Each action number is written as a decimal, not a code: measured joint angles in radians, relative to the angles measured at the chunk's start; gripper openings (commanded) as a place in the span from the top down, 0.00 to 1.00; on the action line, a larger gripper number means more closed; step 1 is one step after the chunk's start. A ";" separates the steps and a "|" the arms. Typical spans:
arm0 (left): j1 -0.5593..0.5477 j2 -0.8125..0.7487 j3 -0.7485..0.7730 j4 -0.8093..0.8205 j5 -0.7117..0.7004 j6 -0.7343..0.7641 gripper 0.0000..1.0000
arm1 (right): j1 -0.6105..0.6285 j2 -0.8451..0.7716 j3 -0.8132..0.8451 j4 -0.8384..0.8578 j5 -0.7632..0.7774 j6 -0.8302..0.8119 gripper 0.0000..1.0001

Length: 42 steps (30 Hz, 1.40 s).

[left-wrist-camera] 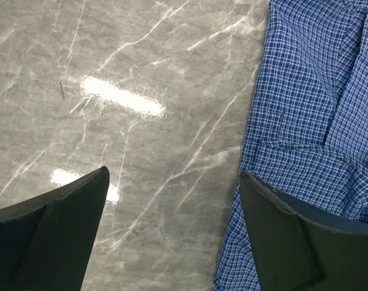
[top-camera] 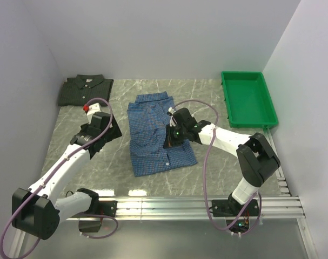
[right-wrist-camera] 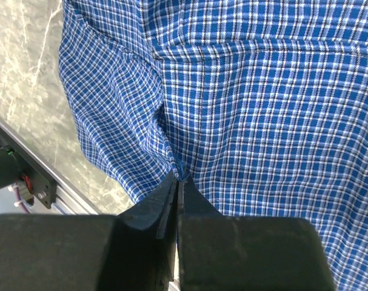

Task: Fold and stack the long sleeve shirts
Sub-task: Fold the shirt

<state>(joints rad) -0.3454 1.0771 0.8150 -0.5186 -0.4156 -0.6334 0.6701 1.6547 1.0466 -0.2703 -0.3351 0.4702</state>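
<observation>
The blue checked shirt (top-camera: 153, 129) lies partly folded in the middle of the table, collar to the back. My right gripper (top-camera: 171, 139) is over its right half and shut on a pinched fold of the blue cloth (right-wrist-camera: 179, 176). My left gripper (top-camera: 105, 128) is open over bare table just left of the shirt; in its wrist view the right finger (left-wrist-camera: 293, 236) overlaps the shirt's edge (left-wrist-camera: 311, 91). The dark green-grey shirt (top-camera: 86, 89) lies folded at the back left corner.
A green plastic tray (top-camera: 248, 99) stands at the back right, nothing in it. The table is grey marble (top-camera: 218, 167), with a metal rail (top-camera: 207, 205) along its near edge and white walls on the other sides.
</observation>
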 measured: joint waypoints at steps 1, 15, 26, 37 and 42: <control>0.001 0.000 0.000 0.000 0.000 0.002 0.06 | 0.000 0.000 0.011 -0.010 0.002 -0.005 1.00; 0.019 0.009 0.000 0.002 0.015 0.005 0.09 | 0.021 0.024 0.264 -0.132 0.119 -0.156 1.00; 0.021 0.036 0.000 -0.003 0.063 -0.019 0.21 | 0.016 0.248 0.312 -0.144 0.207 -0.195 0.91; 0.015 0.034 -0.023 0.029 0.264 -0.113 0.25 | -0.015 0.236 0.365 -0.139 0.256 -0.163 0.55; -0.031 0.081 -0.026 0.110 0.383 -0.175 0.35 | -0.084 0.127 0.288 -0.069 0.162 -0.094 0.55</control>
<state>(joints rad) -0.3763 1.1584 0.7895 -0.4088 -0.0330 -0.8089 0.5858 1.7821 1.3342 -0.3389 -0.1730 0.3763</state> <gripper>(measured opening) 0.679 0.449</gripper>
